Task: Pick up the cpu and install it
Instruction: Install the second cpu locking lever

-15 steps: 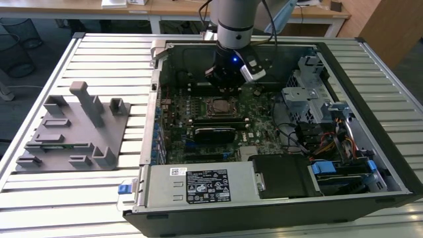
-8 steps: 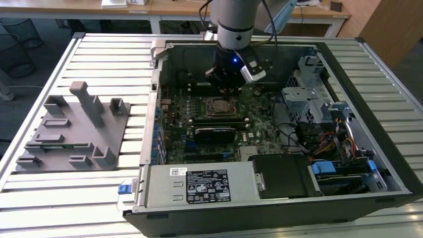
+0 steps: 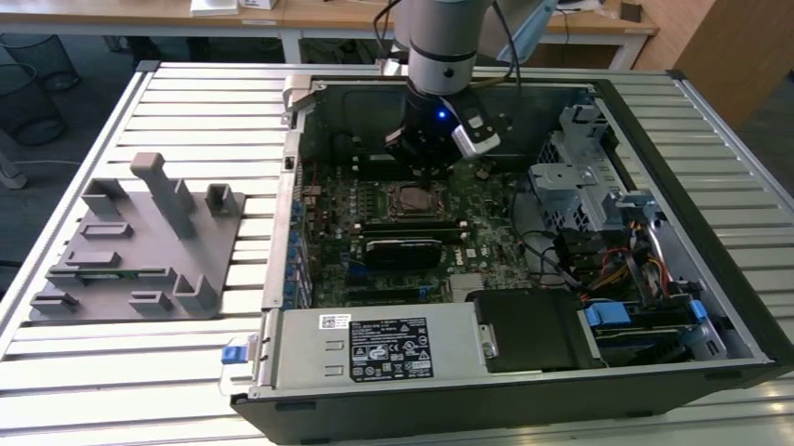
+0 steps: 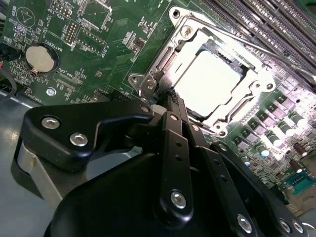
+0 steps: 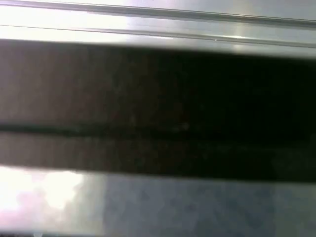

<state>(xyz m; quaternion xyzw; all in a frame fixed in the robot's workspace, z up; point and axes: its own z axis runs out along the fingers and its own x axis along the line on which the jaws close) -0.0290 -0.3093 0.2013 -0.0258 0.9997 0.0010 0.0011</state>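
Slatted table (image 3: 162, 353) bears open case (image 3: 694, 307); claw (image 3: 426, 167) above socketed cpu (image 4: 211, 83)

I count one cpu (image 4: 213, 83), seated in the one metal-framed socket (image 4: 170, 59) on the one green motherboard (image 3: 410, 232), all inside one open computer case (image 3: 694, 279) on the slatted counter (image 3: 186, 111). Beside the case lies one grey fixture tray (image 3: 137, 260). On the board I see one round coin battery (image 4: 38, 58), and by the case's near wall one labelled power supply box (image 3: 372, 348).
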